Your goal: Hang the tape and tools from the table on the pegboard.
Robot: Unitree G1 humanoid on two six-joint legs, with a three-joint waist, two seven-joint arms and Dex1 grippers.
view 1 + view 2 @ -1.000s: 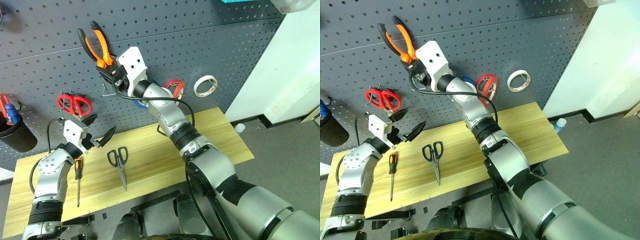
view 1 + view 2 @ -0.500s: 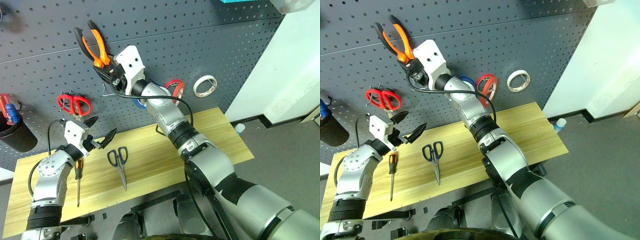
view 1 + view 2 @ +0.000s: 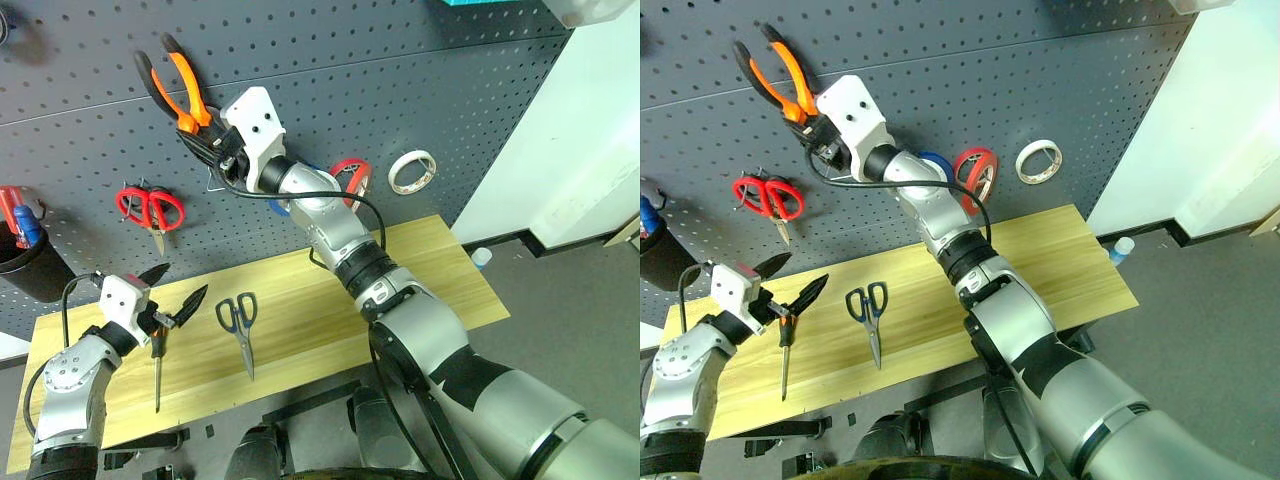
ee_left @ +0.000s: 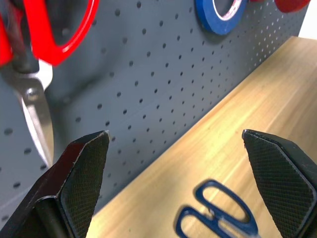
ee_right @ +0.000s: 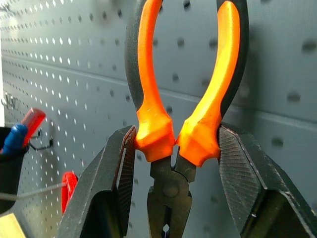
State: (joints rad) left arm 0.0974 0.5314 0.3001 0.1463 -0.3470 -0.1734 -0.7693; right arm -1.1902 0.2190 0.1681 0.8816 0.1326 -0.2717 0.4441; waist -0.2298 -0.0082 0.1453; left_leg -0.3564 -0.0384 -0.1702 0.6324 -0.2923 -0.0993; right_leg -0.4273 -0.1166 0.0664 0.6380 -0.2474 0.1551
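Right end effector (image 5: 173,144) clamps the pliers (image 3: 178,85) against the pegboard (image 3: 400,90); next, seemingly, find a hook. Left end effector (image 3: 170,300), spread wide, hovers at the screwdriver's (image 3: 157,365) twelve o'clock.

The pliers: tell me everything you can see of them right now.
The pliers have orange grips edged in black and a dark metal head. The right gripper holds them up against the pegboard, handles pointing upward and spread, head down between its two black fingers, which press on the lower ends of the handles. Whether they have caught a hook cannot be told.
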